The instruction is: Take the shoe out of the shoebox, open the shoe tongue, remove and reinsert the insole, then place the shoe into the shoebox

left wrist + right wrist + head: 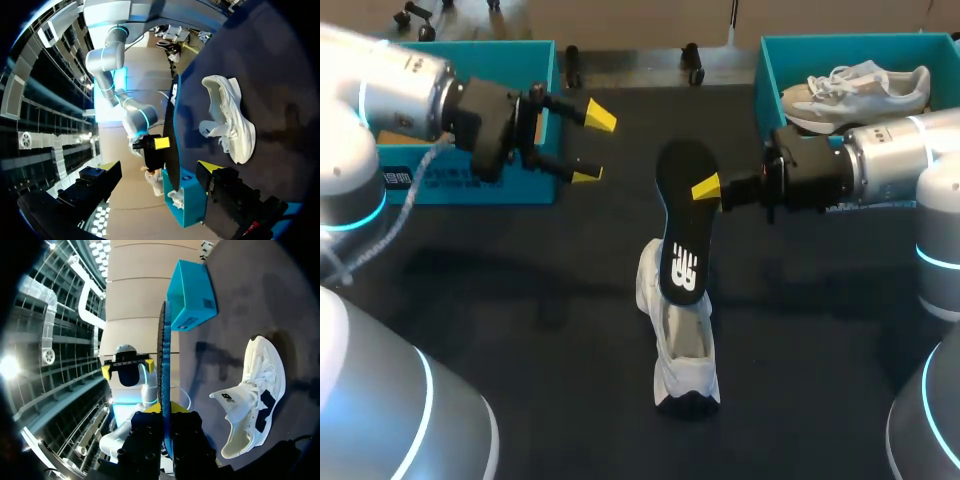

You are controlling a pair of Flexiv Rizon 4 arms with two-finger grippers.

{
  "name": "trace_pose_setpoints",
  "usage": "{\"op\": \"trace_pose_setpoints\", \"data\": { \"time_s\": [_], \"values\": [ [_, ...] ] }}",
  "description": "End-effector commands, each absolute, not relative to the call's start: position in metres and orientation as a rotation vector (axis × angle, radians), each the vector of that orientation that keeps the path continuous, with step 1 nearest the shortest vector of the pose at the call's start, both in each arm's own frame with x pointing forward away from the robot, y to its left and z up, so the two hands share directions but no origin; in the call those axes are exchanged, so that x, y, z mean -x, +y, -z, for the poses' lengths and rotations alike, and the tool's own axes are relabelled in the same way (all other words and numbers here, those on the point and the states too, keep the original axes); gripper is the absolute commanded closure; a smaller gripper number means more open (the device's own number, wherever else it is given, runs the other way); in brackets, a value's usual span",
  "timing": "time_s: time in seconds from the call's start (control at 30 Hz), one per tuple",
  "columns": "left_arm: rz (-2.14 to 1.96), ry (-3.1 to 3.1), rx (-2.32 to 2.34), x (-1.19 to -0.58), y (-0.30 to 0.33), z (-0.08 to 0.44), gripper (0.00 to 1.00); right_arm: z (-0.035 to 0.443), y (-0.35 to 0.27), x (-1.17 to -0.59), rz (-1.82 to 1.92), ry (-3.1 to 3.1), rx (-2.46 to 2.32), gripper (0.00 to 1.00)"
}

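Flat, oval black insole pinched in right gripper

Soft overhead light leaves the dark table dim with faint shadows, the white shoe bright and the black insole barely distinct, while a lamp glares in the right wrist view.
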State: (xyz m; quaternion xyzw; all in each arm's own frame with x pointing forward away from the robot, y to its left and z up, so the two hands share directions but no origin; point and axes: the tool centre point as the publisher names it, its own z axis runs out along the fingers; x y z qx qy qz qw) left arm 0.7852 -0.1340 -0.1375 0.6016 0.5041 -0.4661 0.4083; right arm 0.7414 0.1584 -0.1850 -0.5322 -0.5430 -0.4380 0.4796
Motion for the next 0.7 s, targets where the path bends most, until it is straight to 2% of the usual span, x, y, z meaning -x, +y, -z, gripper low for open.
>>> {"op": "trace_pose_setpoints", "data": {
  "time_s": [0.03,0.4,0.7],
  "values": [
    [1.16,1.286,-1.433,-0.78,-0.132,0.153,0.0,0.185,0.16,-0.741,1.069,-1.326,1.302,1.0],
    [1.146,1.296,-1.44,-0.78,-0.13,0.153,0.0,0.185,0.16,-0.741,1.069,-1.326,1.302,1.0],
    [1.229,1.287,-1.395,-0.787,-0.149,0.172,0.0,0.185,0.16,-0.741,1.069,-1.326,1.302,1.0]
  ]
}}
